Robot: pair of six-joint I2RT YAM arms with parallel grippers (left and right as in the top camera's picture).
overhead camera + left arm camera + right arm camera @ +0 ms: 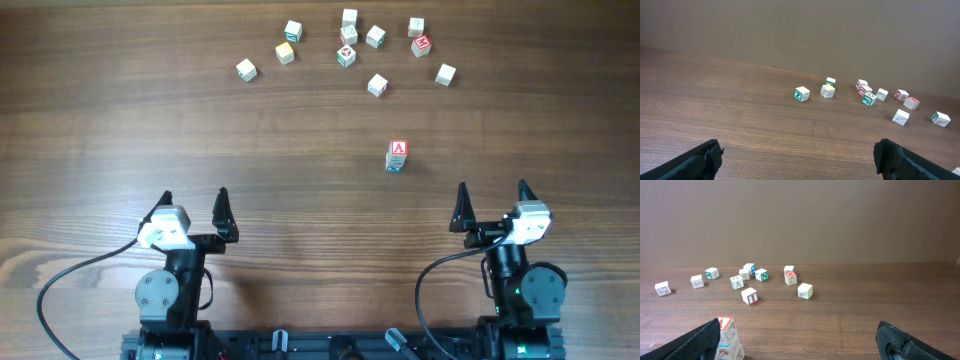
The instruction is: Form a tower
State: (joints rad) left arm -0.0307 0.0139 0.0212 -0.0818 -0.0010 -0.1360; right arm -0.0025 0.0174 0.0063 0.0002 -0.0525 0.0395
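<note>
Standing upright on the table [120, 120], the tower [397, 156] is right of centre, a thin stack with a red-and-white A face on top and blue marking at the bottom. It sits ahead of the right gripper [492, 187] and a bit to that gripper's left, not touching it. In the right wrist view it's at the lower left, just beside one finger. Right gripper jaws are spread wide, nothing between them. Left gripper [194, 195] is spread wide too, empty, well apart from the tower. Loose cubes [377, 85] are scattered along the far side, apart from the tower.
</note>
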